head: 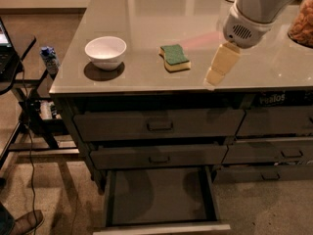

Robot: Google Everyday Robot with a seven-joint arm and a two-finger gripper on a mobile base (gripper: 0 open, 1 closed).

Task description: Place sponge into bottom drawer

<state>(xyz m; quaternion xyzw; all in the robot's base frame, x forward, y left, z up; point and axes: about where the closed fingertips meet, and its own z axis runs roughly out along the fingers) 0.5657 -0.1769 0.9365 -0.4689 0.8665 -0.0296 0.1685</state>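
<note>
Speckled floor is filling the near edge of my view, with a shoe (23, 222) poking in at the lower left and a cable (30, 151) trailing down beside the black stand (29, 102). Closest to me, the bottom drawer (156, 195) is standing pulled out, its flat dark interior lying open to the top and its pale front edge running along the bottom of the view. Above it, the middle drawer (159, 155) and top drawer (159, 124) are sitting closed, flush with the narrower right-column drawers (274, 124). Over the front edge of the countertop (146, 13), the gripper (215, 75) is hanging on its grey arm (257, 11), pointing down and to the left; I cannot tell whether it is apart or together, and it is gripping no object. To its left, apart from it, the sponge (174, 58) is lying flat on the countertop, green side up, a little back from the front edge. Further left, the white bowl (105, 52) is resting well apart from the sponge, bare glossy surface showing between them. A jar (302, 26) is sitting at the right edge.
</note>
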